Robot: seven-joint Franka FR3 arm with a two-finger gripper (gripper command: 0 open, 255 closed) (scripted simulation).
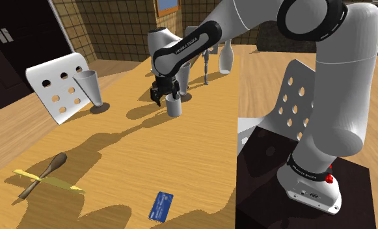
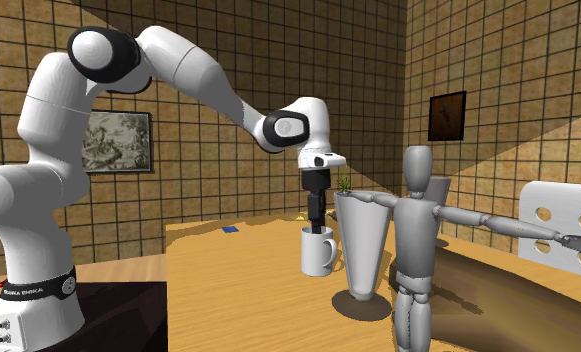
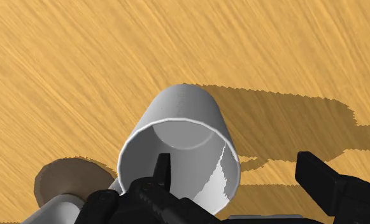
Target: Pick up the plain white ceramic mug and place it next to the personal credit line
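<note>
With gripper wide open across the rim of the white mug, seems ready to grab. Needs a squeeze next, then a carry to the blue card.

This is a dining room in a home. Brown tiled walls carry a framed landscape picture, and white moulded chairs with round holes stand at a long wooden table.

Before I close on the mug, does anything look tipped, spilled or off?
Nothing stands out. The plain white mug stands upright and empty on the wooden table. The black gripper has its jaws astride the mug's wall, one inside, one outside. The blue card lies flat.
</note>
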